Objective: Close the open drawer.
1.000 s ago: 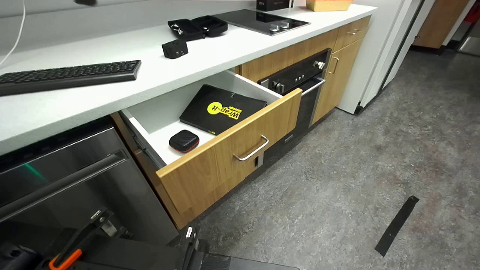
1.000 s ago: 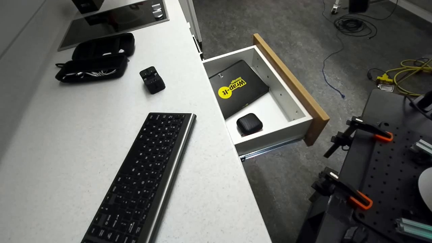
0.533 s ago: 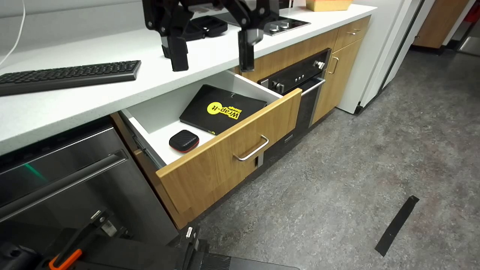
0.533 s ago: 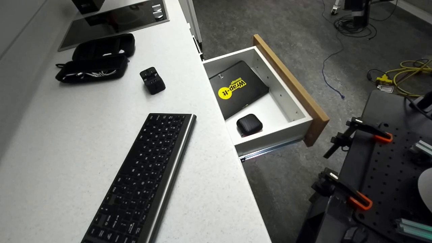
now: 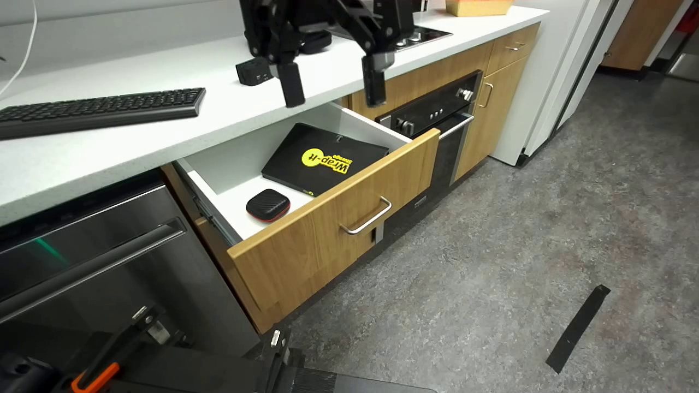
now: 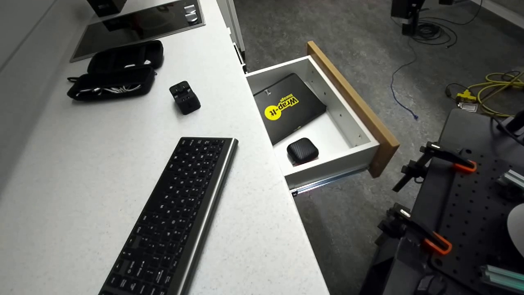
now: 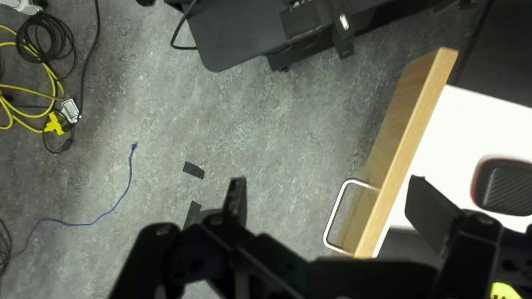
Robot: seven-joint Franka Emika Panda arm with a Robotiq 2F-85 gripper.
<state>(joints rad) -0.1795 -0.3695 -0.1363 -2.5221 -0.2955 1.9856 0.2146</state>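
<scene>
Box [image 5: 323,162] and case [image 5: 267,205] in drawer [image 5: 312,240]

Counter [image 6: 98,172] bright, floor [image 6: 360,53] dimmer; green glint [image 5: 50,249] on the steel front [image 5: 131,286]; in the wrist view the drawer [image 7: 478,124] glares white inside; the gripper [image 7: 327,191] blurred.

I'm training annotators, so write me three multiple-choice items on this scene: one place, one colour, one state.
1. Where is the small red-trimmed case?
A: on the floor
B: in the drawer
C: on the keyboard

2. What colour is the Wrap-It disc?
A: yellow
B: green
C: white

3. How does the gripper stand?
A: shut
B: clamped on the keyboard
C: open

Right letters:
1 B, both exterior views show it lying inside.
2 A, the disc stands out yellow against black.
3 C, its jaws stand wide apart with nothing held between them.
</scene>
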